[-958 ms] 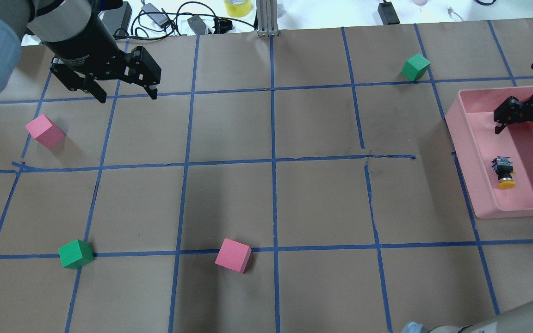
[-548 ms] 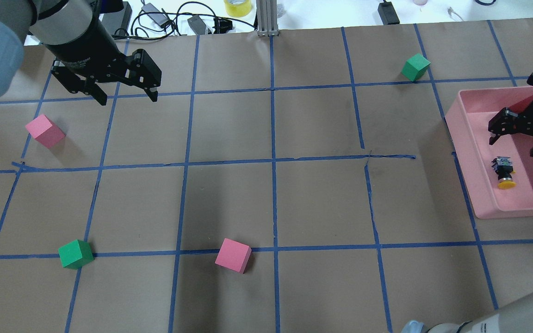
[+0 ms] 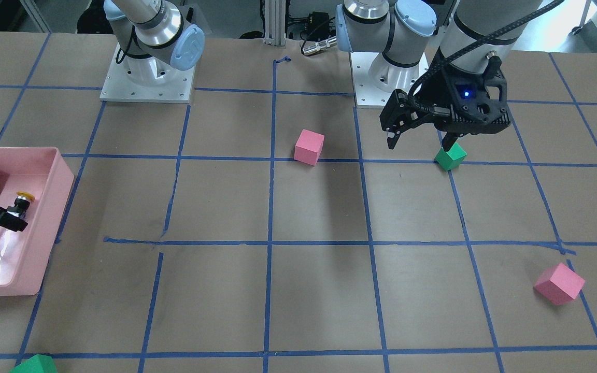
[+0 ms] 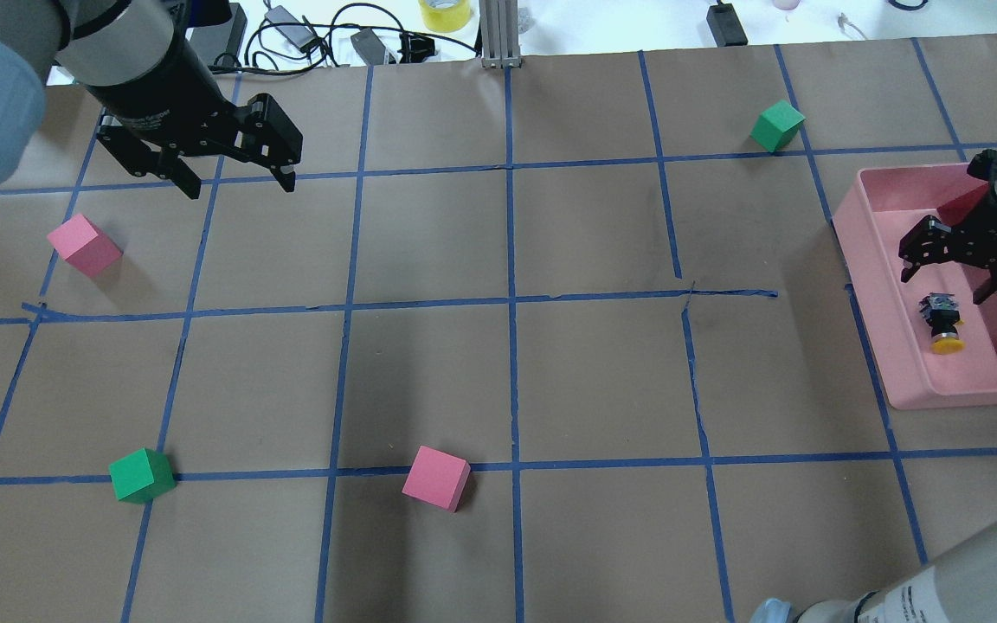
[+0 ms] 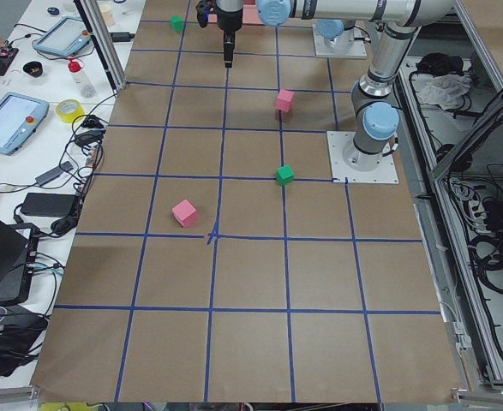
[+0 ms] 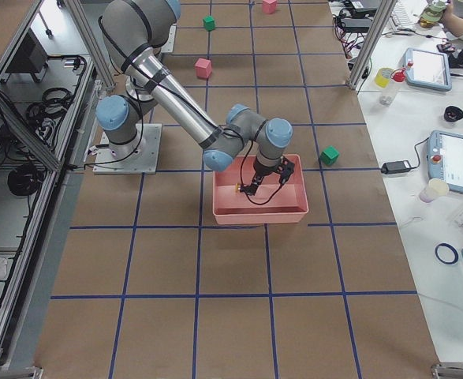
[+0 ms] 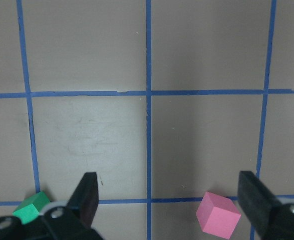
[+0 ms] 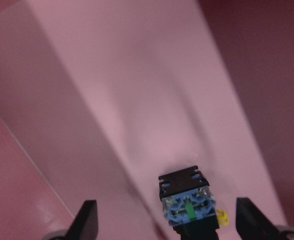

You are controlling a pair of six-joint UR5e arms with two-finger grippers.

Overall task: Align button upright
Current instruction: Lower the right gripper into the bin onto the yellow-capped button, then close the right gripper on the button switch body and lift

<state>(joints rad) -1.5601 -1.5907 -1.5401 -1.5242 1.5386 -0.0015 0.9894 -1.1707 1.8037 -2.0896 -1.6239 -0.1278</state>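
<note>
Right claw (image 4: 942, 287) hovers inside the pink tray (image 4: 948, 391) with its fingers apart, just over the base end of the button (image 4: 944, 324), which lies on its side on the tray floor near the wall, yellow cap toward the robot. Closing on the round body could make it roll or squirt free, and a low approach might knock a finger against the wall. Left claw (image 4: 239, 186), also spread, hangs over the counter well away.

Bright even light, soft shadows, sharp.
</note>
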